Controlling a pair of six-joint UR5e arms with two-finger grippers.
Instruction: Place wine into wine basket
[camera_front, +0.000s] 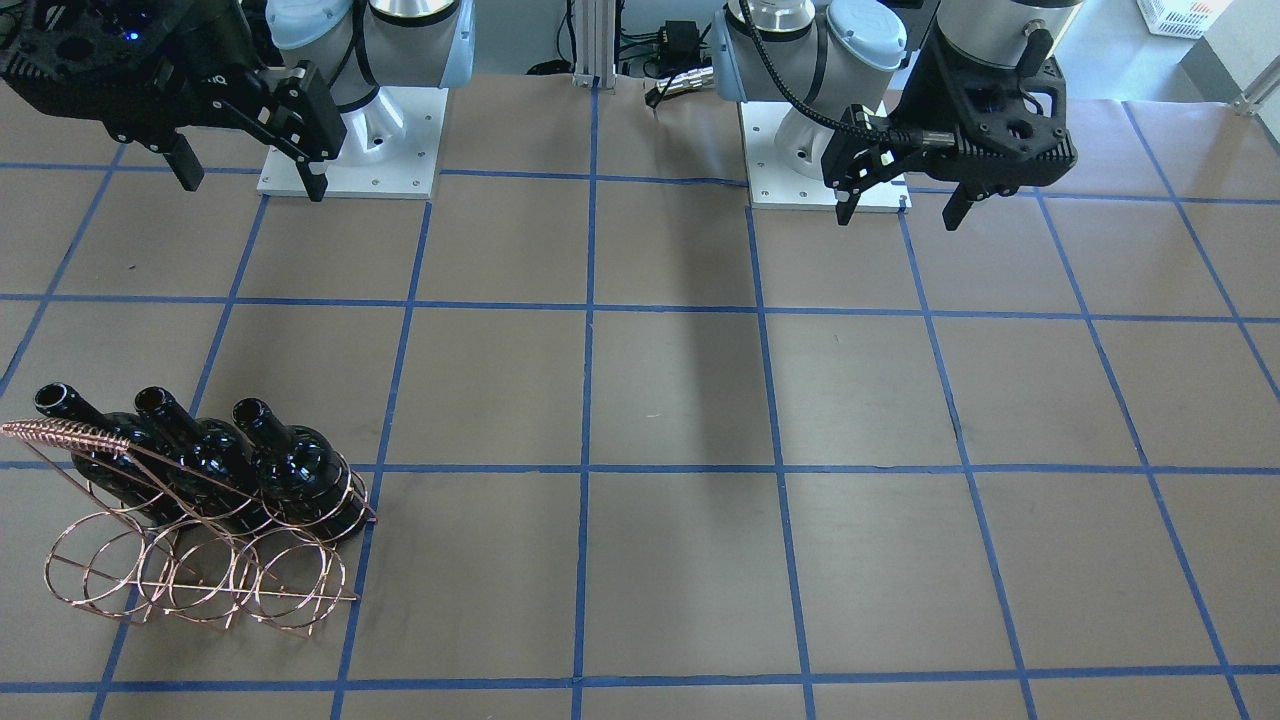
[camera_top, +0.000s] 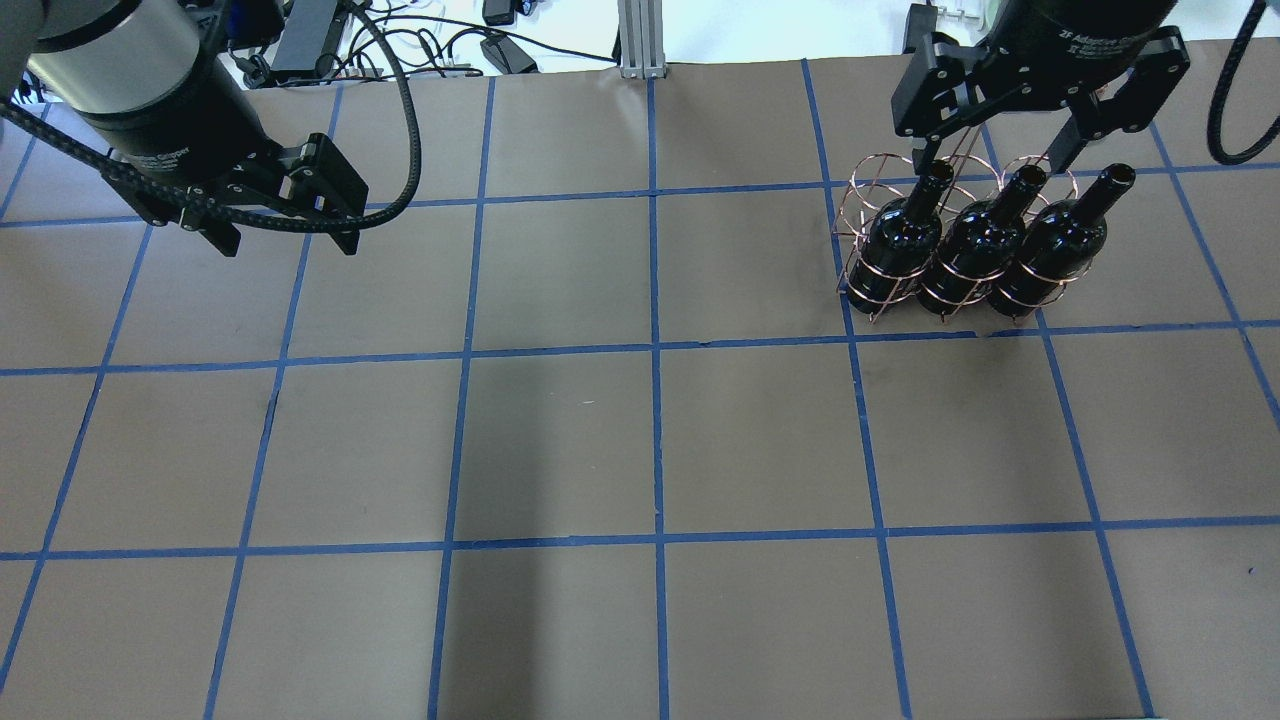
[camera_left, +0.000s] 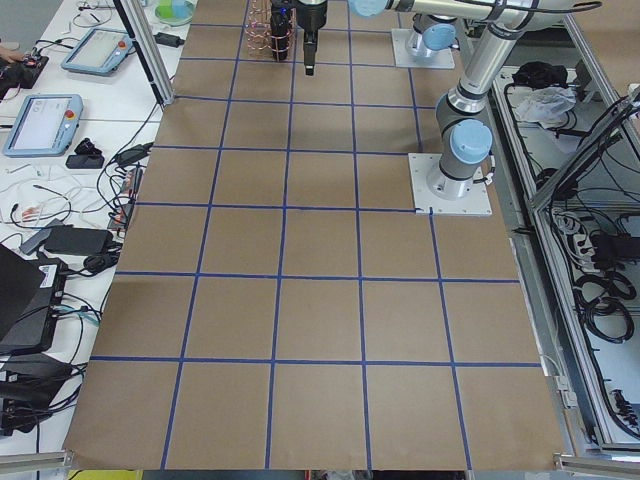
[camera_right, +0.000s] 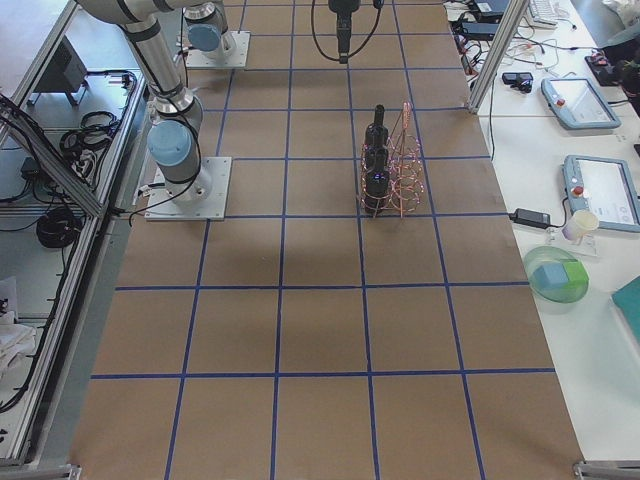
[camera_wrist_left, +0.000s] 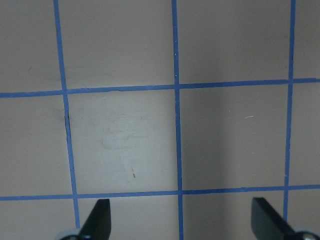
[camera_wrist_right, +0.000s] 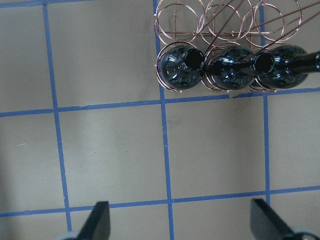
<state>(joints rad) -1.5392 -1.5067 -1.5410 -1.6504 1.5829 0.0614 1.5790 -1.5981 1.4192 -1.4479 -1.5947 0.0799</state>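
Note:
Three near-black wine bottles (camera_top: 900, 235) (camera_top: 975, 240) (camera_top: 1050, 245) stand upright side by side in one row of the copper wire wine basket (camera_top: 868, 182), on the robot's right side of the table. They also show in the front view (camera_front: 205, 460), where the basket's other row of rings (camera_front: 200, 575) holds nothing. The right wrist view looks down on the bottle mouths (camera_wrist_right: 192, 59) and the basket (camera_wrist_right: 175, 20). My right gripper (camera_top: 988, 160) (camera_front: 252, 185) is open and empty, raised and apart from the bottles. My left gripper (camera_top: 285, 240) (camera_front: 900, 215) is open and empty over bare table.
The table is brown paper with a blue tape grid (camera_top: 655, 360). The arms' white base plates (camera_front: 350, 150) (camera_front: 820, 170) sit at the robot's edge. Cables and devices (camera_top: 330, 40) lie beyond the far edge. Side benches hold tablets (camera_right: 590, 100) and a cup (camera_right: 578, 225).

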